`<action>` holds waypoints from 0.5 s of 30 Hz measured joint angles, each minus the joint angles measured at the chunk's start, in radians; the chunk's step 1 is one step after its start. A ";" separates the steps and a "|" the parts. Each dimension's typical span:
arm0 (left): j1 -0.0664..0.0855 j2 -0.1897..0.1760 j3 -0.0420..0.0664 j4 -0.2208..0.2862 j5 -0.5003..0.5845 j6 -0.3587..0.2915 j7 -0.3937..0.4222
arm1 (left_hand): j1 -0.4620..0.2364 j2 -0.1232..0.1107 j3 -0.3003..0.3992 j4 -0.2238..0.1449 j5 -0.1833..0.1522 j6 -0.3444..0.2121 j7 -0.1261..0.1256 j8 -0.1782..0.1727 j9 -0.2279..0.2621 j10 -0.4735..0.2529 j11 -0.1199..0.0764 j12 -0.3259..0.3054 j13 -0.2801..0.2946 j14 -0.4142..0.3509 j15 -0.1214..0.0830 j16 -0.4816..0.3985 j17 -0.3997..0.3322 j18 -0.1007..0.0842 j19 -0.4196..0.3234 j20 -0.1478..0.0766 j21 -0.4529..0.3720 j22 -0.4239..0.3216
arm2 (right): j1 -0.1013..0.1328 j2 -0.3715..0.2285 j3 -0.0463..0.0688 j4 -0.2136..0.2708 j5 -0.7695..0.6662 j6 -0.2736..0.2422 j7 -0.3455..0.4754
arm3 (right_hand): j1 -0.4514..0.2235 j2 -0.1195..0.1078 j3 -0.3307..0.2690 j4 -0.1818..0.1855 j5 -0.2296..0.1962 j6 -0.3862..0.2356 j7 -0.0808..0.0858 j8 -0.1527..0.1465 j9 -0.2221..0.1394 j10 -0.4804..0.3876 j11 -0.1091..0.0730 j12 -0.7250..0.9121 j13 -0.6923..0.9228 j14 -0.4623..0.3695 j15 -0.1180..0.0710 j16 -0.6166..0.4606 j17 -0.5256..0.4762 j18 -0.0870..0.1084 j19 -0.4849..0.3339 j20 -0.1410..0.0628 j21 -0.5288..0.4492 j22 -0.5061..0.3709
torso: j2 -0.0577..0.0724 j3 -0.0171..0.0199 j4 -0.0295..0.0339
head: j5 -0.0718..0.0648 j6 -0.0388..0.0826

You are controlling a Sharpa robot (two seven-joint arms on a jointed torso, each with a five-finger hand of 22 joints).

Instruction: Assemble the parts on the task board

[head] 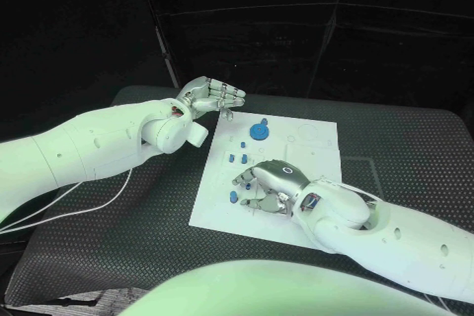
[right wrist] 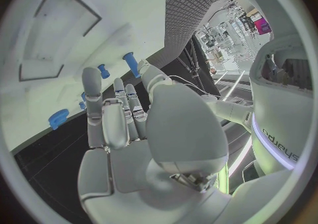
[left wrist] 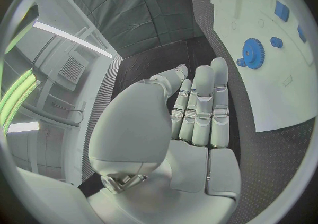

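The task board (head: 306, 141), a flat white rectangular plate with faint outlined recesses, is lying in the middle of the bench (head: 415, 144), whose black surface is showing a fine raised tread pattern. A blue toothed gear (head: 259, 130) is sitting on the board's far left portion, with a small blue peg (head: 242, 145) just nearer the robot and two short blue blocks (head: 237, 158) beyond that. A rounded blue part (head: 234, 197) is resting close to the board's near left edge. The right hand (head: 268, 186), silver and smooth-shelled, is hovering palm-down over the near half of the board; its fingers (right wrist: 93, 88) are bent, one curled in more than the others, gripping nothing visible. Another small blue part (head: 246, 186) is showing just beside those fingers; contact cannot be determined, and anything beneath the palm is hidden. The left hand (head: 207, 96) is raised beside the board's far left corner, well apart from the gear, its fingers (left wrist: 202, 102) lying side by side and slightly curled with nothing between them. In the left wrist view the gear and neighbouring pieces are lying beyond the fingertips.
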 measured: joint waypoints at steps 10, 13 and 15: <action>-0.001 -0.001 -0.002 -0.008 0.000 0.000 -0.001 | 0.000 0.000 0.000 0.000 0.000 0.000 0.000 0.000 0.000 0.000 0.000 0.000 0.000 0.000 0.000 0.000 0.000 0.000 0.000 0.000 0.000 0.000 | 0.020 -0.254 0.105 0.120 0.315 -0.064 0.008 | -0.099 0.023 -0.080 0.074 0.051 0.135 -0.044 0.069 0.021 0.322 -0.071 0.263 0.121 -0.001 -0.047 0.061 0.114 0.000 0.094 -0.043 0.076 0.146 | -0.014 -0.0024 -0.0095 | -0.070 0.006; -0.001 0.000 -0.002 -0.010 0.000 0.000 -0.001 | 0.000 0.000 0.000 0.000 0.000 0.000 0.000 0.000 0.000 -0.003 -0.003 0.000 0.000 0.000 0.000 0.000 0.000 0.000 0.000 0.000 0.000 0.000 | 0.022 -0.316 0.111 0.123 0.392 -0.067 -0.033 | -0.138 0.019 -0.134 0.107 0.110 0.160 -0.069 0.099 0.029 0.416 -0.093 0.576 0.454 0.000 -0.069 0.102 0.161 -0.010 0.142 -0.066 0.118 0.225 | -0.019 -0.0035 -0.0152 | -0.093 0.012; -0.001 0.000 -0.003 -0.010 0.000 0.001 -0.001 | 0.000 0.000 0.000 0.000 0.000 0.000 0.000 0.000 -0.001 -0.004 -0.004 0.000 0.000 0.000 0.000 0.000 0.000 0.000 0.000 0.000 0.000 0.000 | 0.023 -0.342 0.112 0.125 0.425 -0.068 -0.064 | -0.136 0.031 -0.182 0.120 0.125 0.159 -0.078 0.132 0.040 0.426 -0.102 0.845 0.767 0.000 -0.072 0.124 0.164 -0.016 0.155 -0.080 0.130 0.246 | -0.021 -0.0046 -0.0181 | -0.107 0.015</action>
